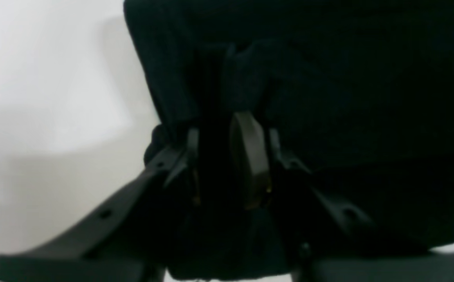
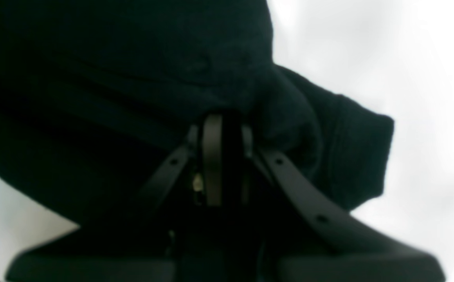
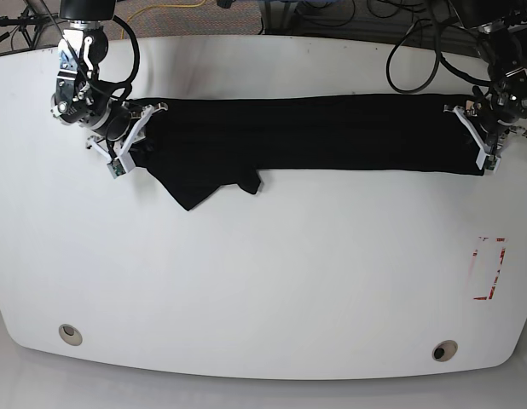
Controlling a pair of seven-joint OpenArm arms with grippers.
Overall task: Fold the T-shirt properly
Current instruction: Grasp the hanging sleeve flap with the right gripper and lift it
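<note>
The black T-shirt (image 3: 306,134) is stretched into a long band across the far half of the white table (image 3: 263,273). A sleeve (image 3: 199,183) hangs out toward the front near its left end. In the base view my right gripper (image 3: 142,128) is shut on the shirt's left end and my left gripper (image 3: 470,132) is shut on its right end. In the left wrist view the left gripper (image 1: 219,129) pinches bunched black cloth (image 1: 348,78). In the right wrist view the right gripper (image 2: 223,121) pinches cloth (image 2: 133,58), with the sleeve cuff (image 2: 360,156) to its right.
A red rectangular marking (image 3: 488,268) lies on the table at the right. Two round holes (image 3: 69,333) sit near the front edge. Black cables (image 3: 417,43) run along the far edge behind the arms.
</note>
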